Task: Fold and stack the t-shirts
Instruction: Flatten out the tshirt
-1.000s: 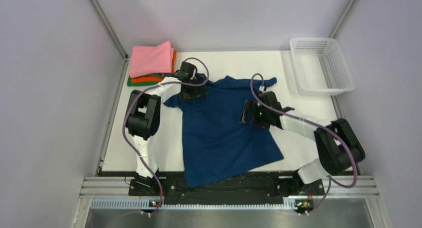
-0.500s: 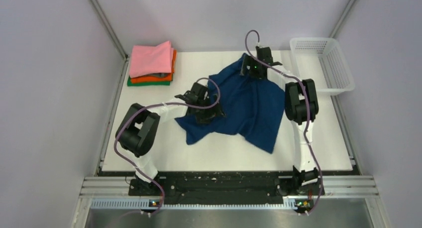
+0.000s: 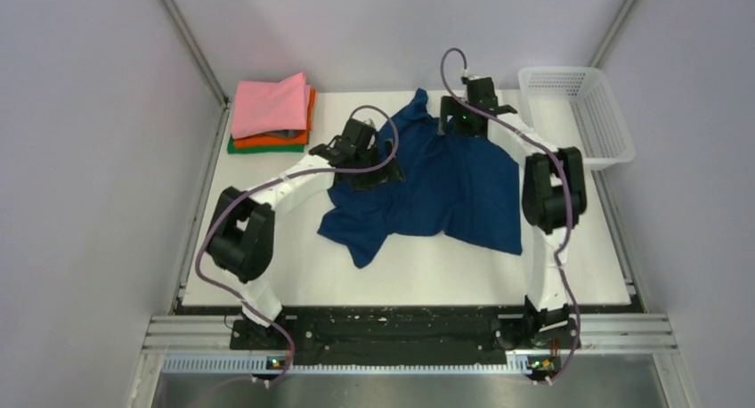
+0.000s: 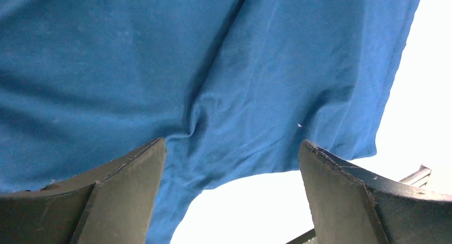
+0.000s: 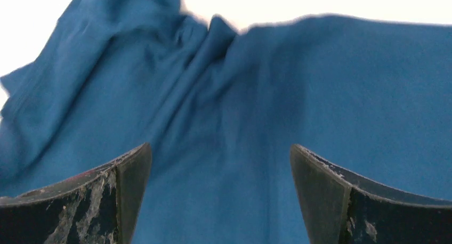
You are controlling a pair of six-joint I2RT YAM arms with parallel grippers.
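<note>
Shirt point(image 3: 463, 185) lay rumpled on counter point(image 3: 427, 279) beneath both tools | left tool point(image 4: 232, 141) spread apart, empty | right tool point(image 5: 219, 145) likewise | risk: pinching bunched layers could drag creases, skewing fold

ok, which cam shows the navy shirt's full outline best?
Top external: the navy shirt shows nearly its whole crumpled outline there. Both wrist views give only close-up blue folds and a short stretch of its edge.

Overhead view looks down; wrist views face navy shirt point(image 3: 454, 190) closely
</note>
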